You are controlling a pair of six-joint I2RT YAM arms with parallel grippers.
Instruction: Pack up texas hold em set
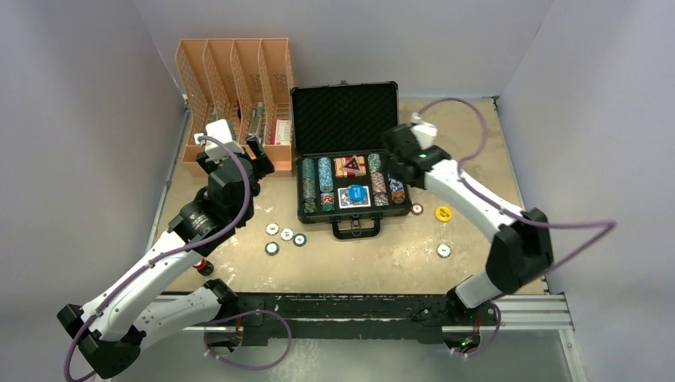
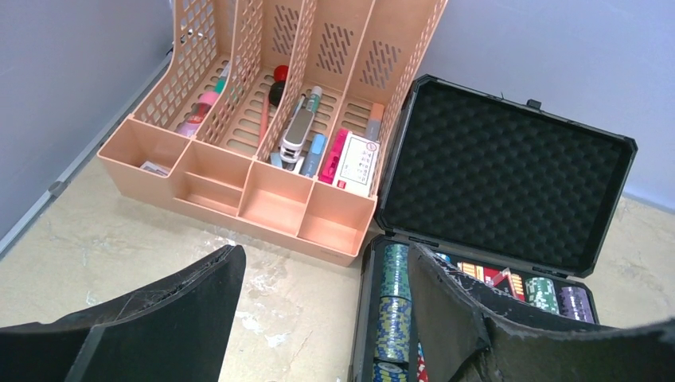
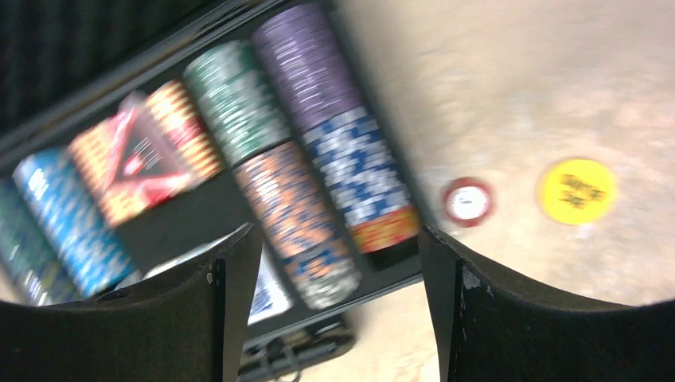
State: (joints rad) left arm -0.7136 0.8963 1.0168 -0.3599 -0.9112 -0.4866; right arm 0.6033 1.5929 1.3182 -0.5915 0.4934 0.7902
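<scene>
Right end effector (image 3: 336, 235) spread wide, empty

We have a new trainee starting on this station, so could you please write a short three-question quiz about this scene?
1. True or false: the black case is shut.
2. How many loose chips lie on the table left of the case?
3. The yellow disc lies: A) inside the case; B) on the table right of the case; C) on the table left of the case.
Key: 1 false; 2 four; 3 B.
</scene>
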